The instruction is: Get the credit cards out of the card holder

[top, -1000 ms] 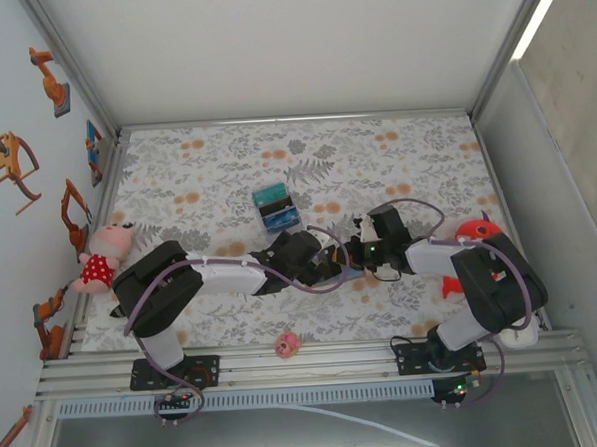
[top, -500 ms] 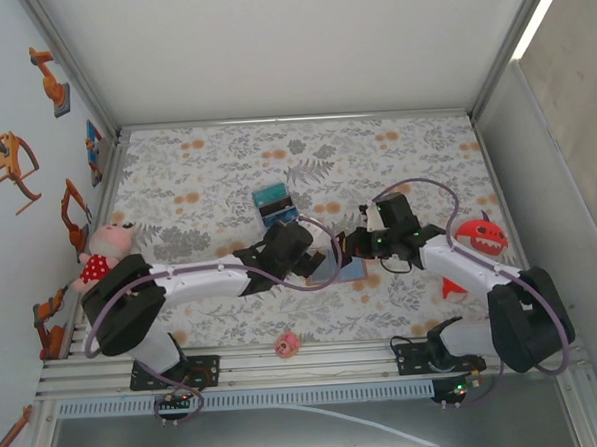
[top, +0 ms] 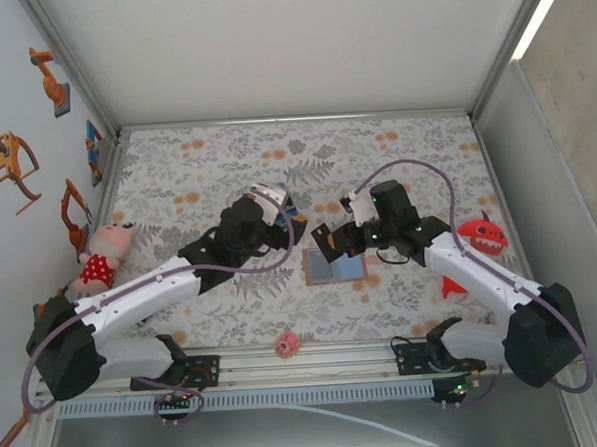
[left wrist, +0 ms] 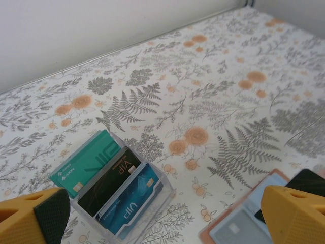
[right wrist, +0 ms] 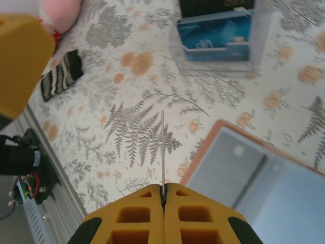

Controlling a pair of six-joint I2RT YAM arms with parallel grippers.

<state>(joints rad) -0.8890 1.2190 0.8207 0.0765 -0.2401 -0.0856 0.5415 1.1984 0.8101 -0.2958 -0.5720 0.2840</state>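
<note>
From the right wrist the card (right wrist: 162, 147) in the right gripper (right wrist: 163, 192) shows as a thin line, edge-on, so its colour cannot be told. The yellow fingers (right wrist: 132, 223) are pressed together on its lower end. The wallet (right wrist: 254, 173) lies open at the lower right of that view, cut off by the frame edge, with its pale blue-grey pockets facing up inside a tan rim.

From above, the left arm's wrist covers part of the clear box (top: 275, 199) near the middle of the tablecloth (top: 415, 157). The wallet lies just below and to the right of it, partly under the right gripper.

From the left wrist, the left gripper (left wrist: 162, 211) is spread wide, one finger at each lower corner (both cropped by the frame), and holds nothing. The right-hand finger hides part of the wallet. The clear box sits at lower left with its near end cut off. It holds a teal card (left wrist: 86, 162), a black card (left wrist: 109, 180) and a blue card (left wrist: 129, 201), leaning side by side. Whether the wallet's pockets hold any card is hard to tell.
</note>
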